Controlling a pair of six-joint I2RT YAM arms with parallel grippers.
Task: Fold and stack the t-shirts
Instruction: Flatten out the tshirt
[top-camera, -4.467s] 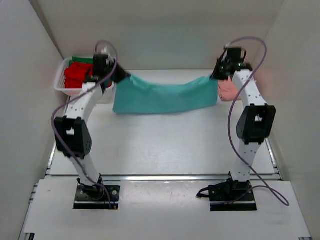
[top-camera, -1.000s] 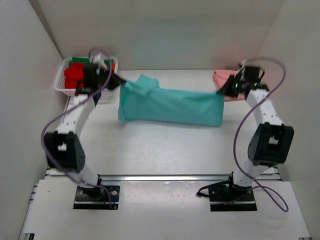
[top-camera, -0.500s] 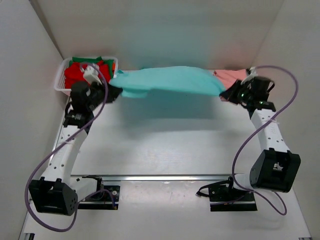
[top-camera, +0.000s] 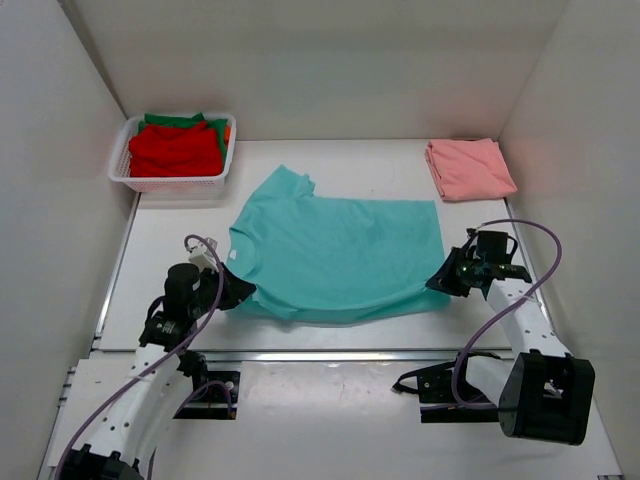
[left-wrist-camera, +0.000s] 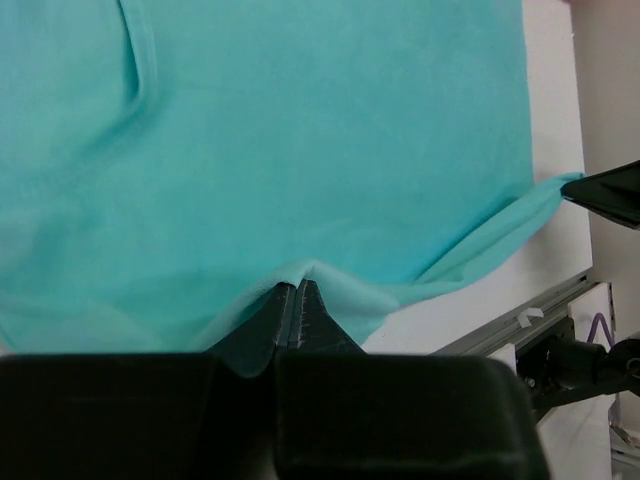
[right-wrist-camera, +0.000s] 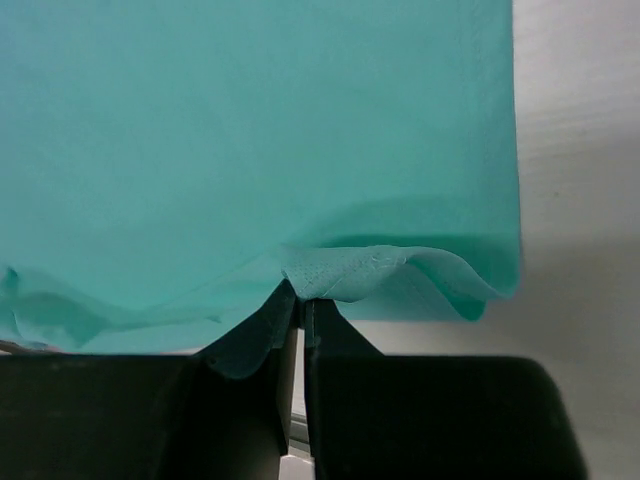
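Teal t-shirt (top-camera: 335, 255): spread out nearly flat in the middle of the surface (top-camera: 330, 165), neck opening toward the left, hem toward the right, one sleeve pointing to the far side.
Near edge of the teal t-shirt: runs between the two arms; it looks slightly lifted and rolled under along its length, though from overhead I can't be sure how much of it is off the surface.
Left fingers (left-wrist-camera: 283, 315): pressed together on a small peak of teal cloth at the shirt's near-left corner, low over the surface.
Right fingers (right-wrist-camera: 285, 320): pressed together on a fold of the same shirt at its near-right corner, by the hem; the cloth ripples up just ahead of the tips.
Arms: both reach low and outward from their bases, one at each near corner of the shirt.
Salmon pink t-shirt (top-camera: 470, 168): folded into a neat rectangle, lying at the far right of the surface, well apart from the teal one.
Basket (top-camera: 170, 183): white mesh, at the far left corner.
Red t-shirt (top-camera: 175, 150): bunched on top inside the basket.
Green t-shirt (top-camera: 178, 120): a strip shows behind the red one.
Orange t-shirt (top-camera: 229, 130): only a sliver shows at the basket's right side.
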